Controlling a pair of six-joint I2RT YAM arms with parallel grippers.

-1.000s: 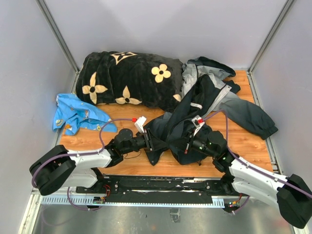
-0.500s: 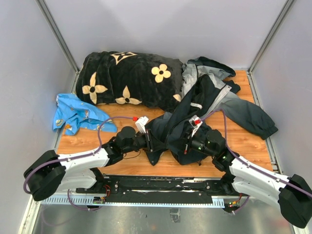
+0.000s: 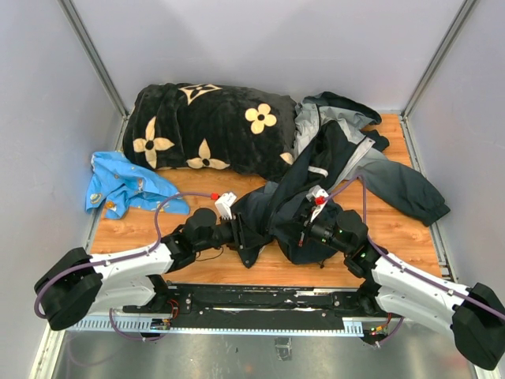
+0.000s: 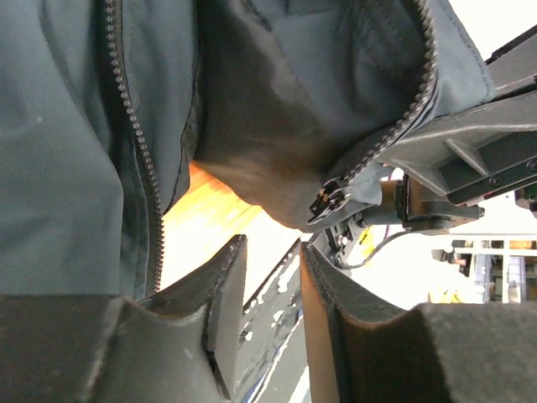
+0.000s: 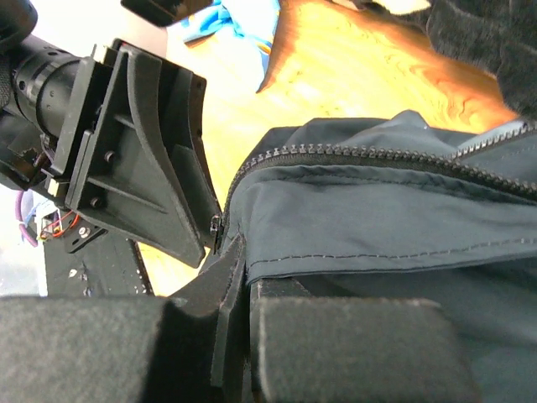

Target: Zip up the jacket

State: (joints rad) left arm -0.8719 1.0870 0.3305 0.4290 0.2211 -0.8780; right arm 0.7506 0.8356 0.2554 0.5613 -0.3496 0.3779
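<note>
Nearest the arms, the left tool point(image 4: 273, 245) sits low over the front edge of the wooden tabletop point(image 3: 394, 229). Its two black fingers are spread a little, with nothing between them. A loose row of zipper teeth point(image 4: 138, 151) runs down just beside its left finger.

Facing it, the right tool point(image 5: 245, 270) is pressed together on the thin hem of the dark navy and light grey windbreaker jacket point(image 3: 327, 170), close to the small metal zipper slider point(image 4: 325, 198), which hangs at the bottom end of the other row of teeth.

The jacket lies crumpled on the right half of the tabletop, its lower front pulled toward the arms and its sleeves and hood trailing to the right rear. The two zipper halves are not yet joined.

The fabric looks light, limp and slippery, so it will likely sag and slide unless it is pinched firmly. The best holds are probably the hem just below the slider and the free bottom end of the loose teeth.

Beyond the jacket, a black plush blanket with cream flower shapes point(image 3: 213, 126) is heaped at the back. A small bright blue patterned cloth point(image 3: 122, 183) lies at the left.
</note>
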